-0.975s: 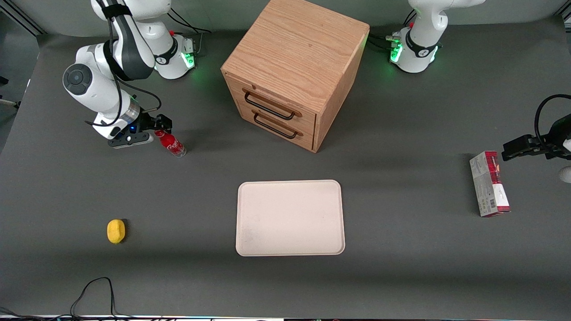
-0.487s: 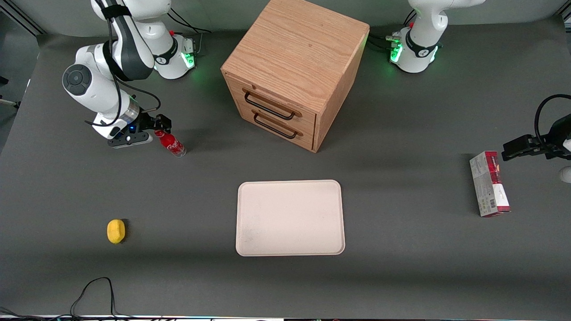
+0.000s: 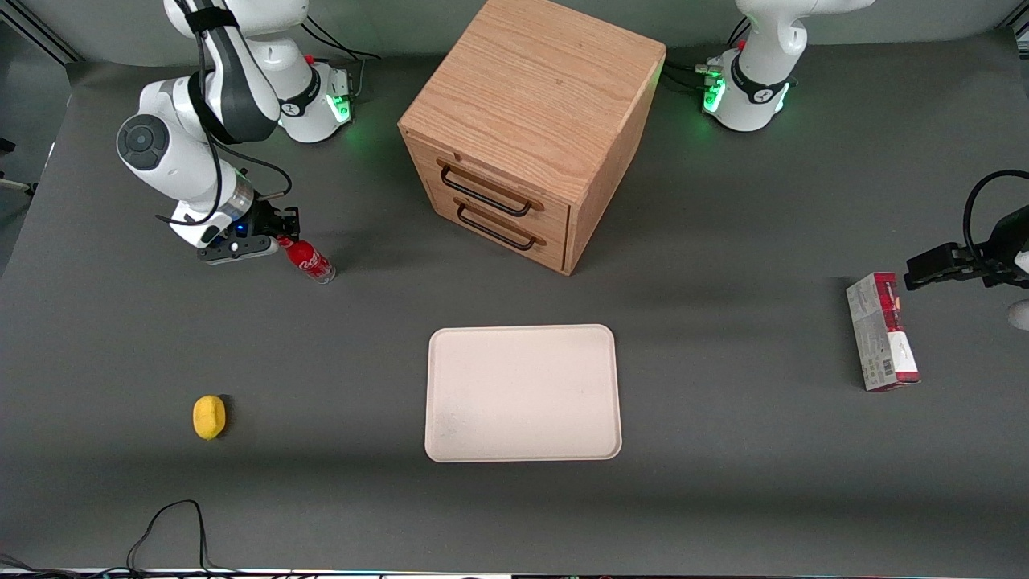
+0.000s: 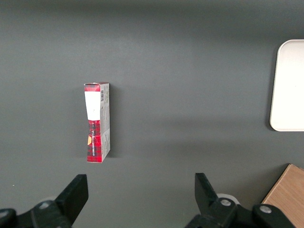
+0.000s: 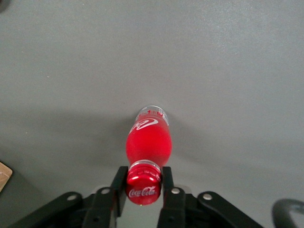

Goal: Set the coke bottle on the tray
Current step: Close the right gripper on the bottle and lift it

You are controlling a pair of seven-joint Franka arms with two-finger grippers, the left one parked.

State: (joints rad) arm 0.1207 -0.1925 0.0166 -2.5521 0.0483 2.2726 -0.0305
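gripper [image 5: 142,183] clamping red cap, coke bottle [image 5: 147,140] upright on table

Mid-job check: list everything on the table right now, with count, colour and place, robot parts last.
coke bottle: 1, red, on the table toward the working arm's end, cap between the gripper's fingers.
tray: 1, pale cream, mid-table, in front of the cabinet.
drawer cabinet: 1, wooden, two black handles, farther from the front camera than the tray.
carton box: 1, red-and-grey, toward the parked arm's end.
yellow object: 1, nearer the front camera than the bottle.
gripper: 1, black, shut on the bottle's cap.
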